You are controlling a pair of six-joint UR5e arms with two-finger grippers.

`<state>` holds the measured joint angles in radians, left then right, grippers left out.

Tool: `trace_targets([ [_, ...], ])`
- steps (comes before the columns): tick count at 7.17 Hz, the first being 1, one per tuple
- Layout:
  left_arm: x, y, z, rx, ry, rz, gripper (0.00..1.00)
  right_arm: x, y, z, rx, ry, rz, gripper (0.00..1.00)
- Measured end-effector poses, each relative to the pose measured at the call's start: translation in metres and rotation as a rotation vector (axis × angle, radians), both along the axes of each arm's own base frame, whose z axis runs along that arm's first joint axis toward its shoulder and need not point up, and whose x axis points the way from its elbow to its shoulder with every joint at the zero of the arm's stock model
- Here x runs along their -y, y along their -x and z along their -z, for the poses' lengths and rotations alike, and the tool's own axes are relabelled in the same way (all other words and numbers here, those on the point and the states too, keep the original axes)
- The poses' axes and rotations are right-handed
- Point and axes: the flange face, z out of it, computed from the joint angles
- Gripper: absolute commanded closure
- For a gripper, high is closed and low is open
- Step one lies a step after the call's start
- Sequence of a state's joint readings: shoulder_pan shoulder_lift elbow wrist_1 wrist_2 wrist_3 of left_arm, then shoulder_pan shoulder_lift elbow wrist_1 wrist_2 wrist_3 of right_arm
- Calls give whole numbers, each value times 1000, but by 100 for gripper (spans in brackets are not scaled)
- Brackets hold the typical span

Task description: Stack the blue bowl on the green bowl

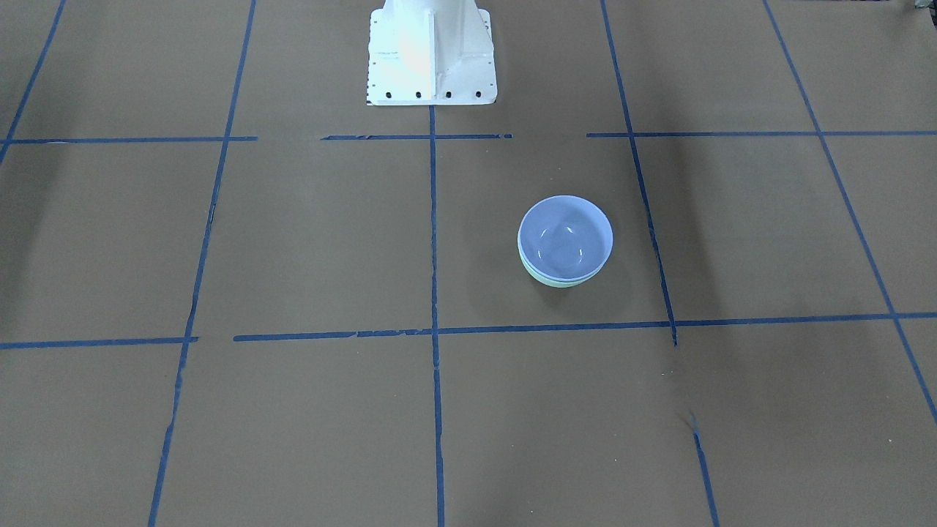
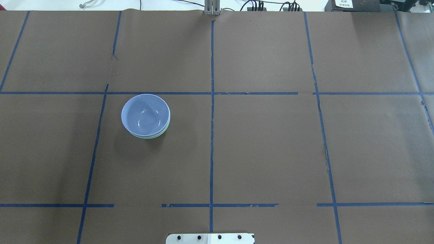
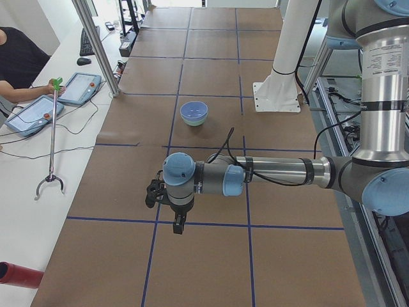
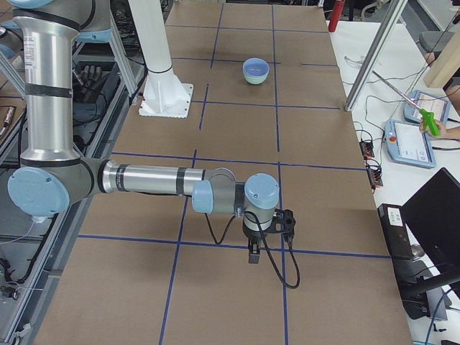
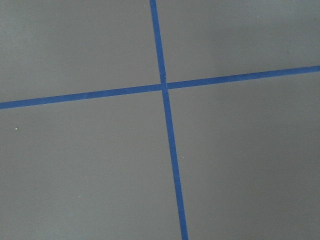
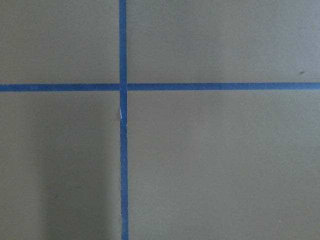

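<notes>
Blue bowl point(image 1: 565, 238) nested in green bowl point(image 1: 556, 282) on worktop's point(image 2: 271, 152) left side, seemingly done. Left hand point(image 3: 178, 225), right hand point(image 4: 253, 255) hanging clear; openness impossible to tell.

Front-facing view: blue bowl point(image 1: 565, 238) nested in green bowl point(image 1: 558, 282) forms one obstruction on the desk point(image 1: 293, 241). Bare surface surrounds it at every clock position. White pedestal point(image 1: 430, 51) stands well apart, 11 o'clock.

No legible text anywhere.
A white label point(image 2: 343, 3) on a dark box point(image 2: 368, 5), upper right of the overhead view, bears print too small to read.
</notes>
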<state>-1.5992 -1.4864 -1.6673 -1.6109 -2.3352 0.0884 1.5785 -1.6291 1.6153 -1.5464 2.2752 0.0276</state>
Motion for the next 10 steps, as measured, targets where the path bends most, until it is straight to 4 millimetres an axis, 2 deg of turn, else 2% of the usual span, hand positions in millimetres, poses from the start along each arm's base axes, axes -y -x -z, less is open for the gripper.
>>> trace_targets([
  [4, -2, 1, -10, -2, 27, 5, 0, 0, 0, 0, 0, 0, 0, 0],
  [10, 0, 5, -4, -2, 15, 14, 0, 0, 0, 0, 0, 1, 0, 0],
])
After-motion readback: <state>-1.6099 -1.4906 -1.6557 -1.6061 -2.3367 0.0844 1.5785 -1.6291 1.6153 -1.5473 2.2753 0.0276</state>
